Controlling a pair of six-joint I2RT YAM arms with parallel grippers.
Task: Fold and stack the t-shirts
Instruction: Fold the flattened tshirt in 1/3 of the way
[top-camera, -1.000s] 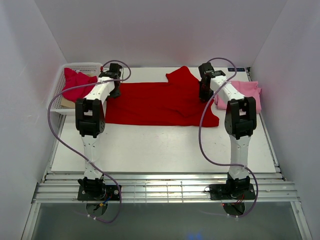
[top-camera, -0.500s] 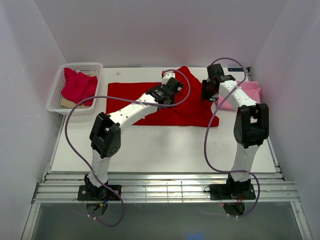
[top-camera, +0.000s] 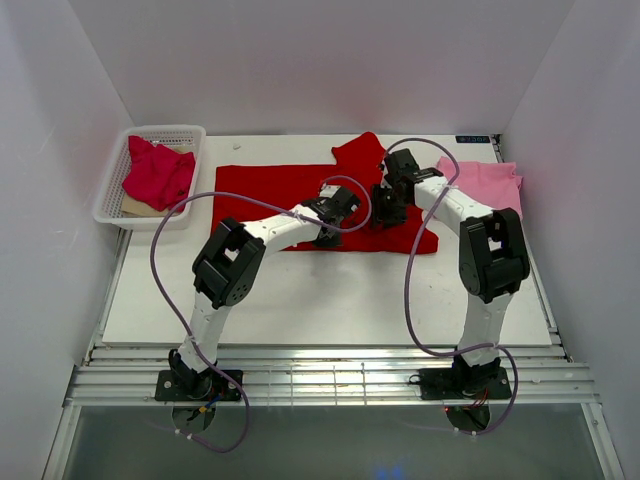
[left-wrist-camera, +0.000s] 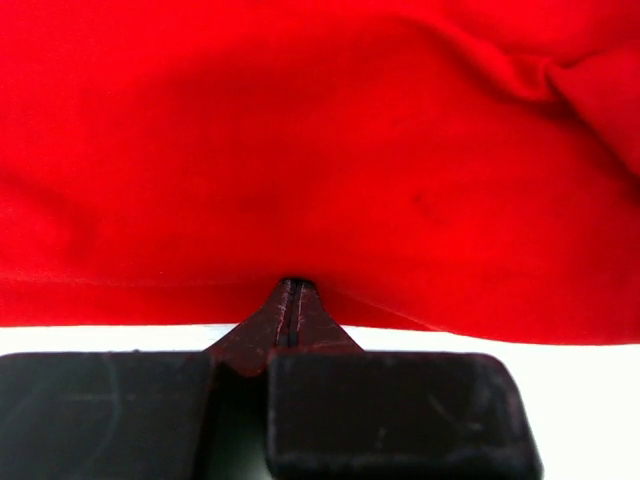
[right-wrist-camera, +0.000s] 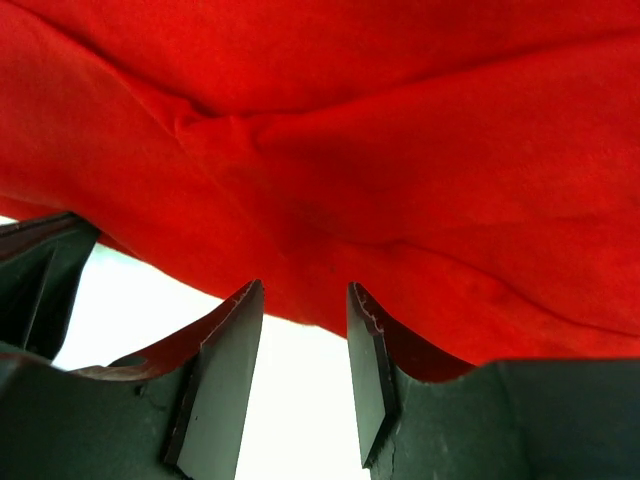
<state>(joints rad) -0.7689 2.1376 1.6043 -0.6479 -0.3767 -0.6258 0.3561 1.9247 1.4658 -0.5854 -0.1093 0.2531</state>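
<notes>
1. We see the left gripper (top-camera: 326, 237) down low at the near hem of the soft, bright red, short-sleeved cloth t-shirt (top-camera: 265, 195). The shirt lies spread on the flat white table top (top-camera: 330, 300).
2. Its dark fingers (left-wrist-camera: 262, 335) are pressed together, with only a thin slit between them. Their tips touch the hem straight ahead. We cannot tell whether any cloth is pinched in that slit.
3. The right gripper (top-camera: 383, 218) sits just to the right of the left one, over the right part of the same shirt.
4. Its black fingers (right-wrist-camera: 222, 370) stand apart and hold nothing. Bare white table shows in the gap, and the red shirt's edge runs just past the fingertips.
5. From both grippers the red cloth stretches away to the far side, mostly flat with a few soft creases. One sleeve pokes out at the far edge, beyond the two grippers.
6. The light pink, folded cloth t-shirt (top-camera: 488, 185) rests on the table near the right gripper, off to its right. The arm hides the strip between pink and red, so we cannot tell whether they touch.
7. The deeper crimson, crumpled cloth t-shirt (top-camera: 155, 172) lies inside the white plastic mesh basket (top-camera: 163, 130). The basket is well apart from the left gripper, far off to its left.
</notes>
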